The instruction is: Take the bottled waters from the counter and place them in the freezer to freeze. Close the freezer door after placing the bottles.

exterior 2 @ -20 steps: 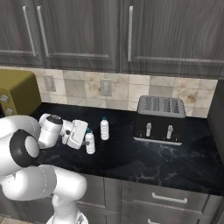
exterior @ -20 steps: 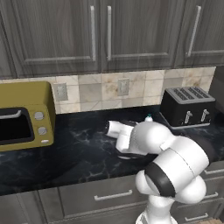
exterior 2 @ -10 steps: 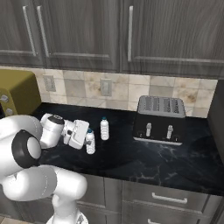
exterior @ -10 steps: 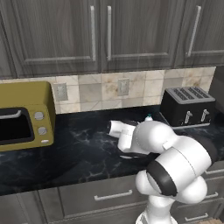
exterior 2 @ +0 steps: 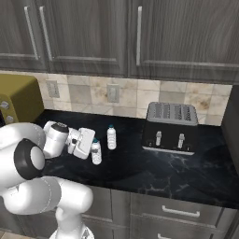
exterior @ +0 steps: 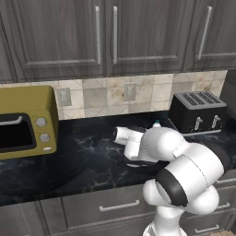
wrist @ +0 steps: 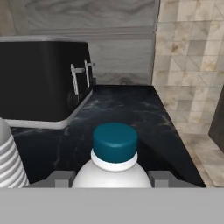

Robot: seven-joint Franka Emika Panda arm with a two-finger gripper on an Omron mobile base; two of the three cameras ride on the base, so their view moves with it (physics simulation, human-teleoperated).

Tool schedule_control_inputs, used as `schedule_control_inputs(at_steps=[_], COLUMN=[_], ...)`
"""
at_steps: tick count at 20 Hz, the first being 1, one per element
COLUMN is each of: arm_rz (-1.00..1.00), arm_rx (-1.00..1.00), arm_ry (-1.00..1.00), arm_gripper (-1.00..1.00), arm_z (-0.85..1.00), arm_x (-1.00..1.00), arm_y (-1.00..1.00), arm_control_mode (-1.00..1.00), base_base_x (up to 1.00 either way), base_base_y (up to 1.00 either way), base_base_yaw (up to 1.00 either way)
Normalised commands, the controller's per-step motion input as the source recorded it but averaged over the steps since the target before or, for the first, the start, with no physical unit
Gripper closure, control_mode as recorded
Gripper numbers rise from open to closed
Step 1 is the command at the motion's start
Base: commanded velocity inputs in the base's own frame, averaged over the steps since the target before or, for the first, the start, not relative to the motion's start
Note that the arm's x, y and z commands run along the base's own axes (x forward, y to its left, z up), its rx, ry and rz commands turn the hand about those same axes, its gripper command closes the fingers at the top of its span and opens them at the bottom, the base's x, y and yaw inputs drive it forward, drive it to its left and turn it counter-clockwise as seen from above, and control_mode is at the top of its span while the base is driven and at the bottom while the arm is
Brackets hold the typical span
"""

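Two bottled waters stand on the black marble counter (exterior 2: 154, 169). The near bottle (exterior 2: 96, 154) sits between the fingers of my gripper (exterior 2: 93, 149), which is shut on its body below the teal cap. In the hand view this bottle (wrist: 114, 146) fills the bottom centre, my gripper (wrist: 112, 179) pressing it from both sides. The second bottle (exterior 2: 111, 137) stands free a little further back towards the wall, and its ribbed side (wrist: 8, 162) shows at the left edge of the hand view. A teal cap (exterior: 157, 124) peeks over my arm. The freezer and its door are out of view.
A black toaster (exterior 2: 170, 127) stands on the counter to the right of the bottles. A yellow microwave (exterior: 25, 120) sits at the far left. Grey wall cabinets (exterior 2: 135, 35) hang above the tiled backsplash, and drawers with bar handles (exterior 2: 186, 212) lie below the counter.
The fingers have closed from wide open onto the near bottle. The arm has moved a little to the right, and both bottles have stayed where they were.
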Motion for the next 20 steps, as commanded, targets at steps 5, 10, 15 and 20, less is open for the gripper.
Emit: schedule_control_inputs(at_steps=[5,10,15,20], arm_rz=[-0.06,-0.02,0.12,0.32], arm_rx=[0.04,0.18,0.1,0.0], arm_ry=[0.04,0.05,-0.05,0.0], arm_gripper=[1.0,1.0,1.0,1.0], arm_z=[0.14,0.63,0.9,1.0], arm_x=[0.19,-0.11,-0.68,-0.82], arm_y=[-0.15,-0.24,-0.03,0.01], arm_control_mode=[-1.0,-1.0,-1.0,-1.0], base_base_x=[0.0,0.0,0.0,0.0], base_base_y=[0.0,0.0,0.0,0.0], base_base_yaw=[0.0,0.0,0.0,0.0])
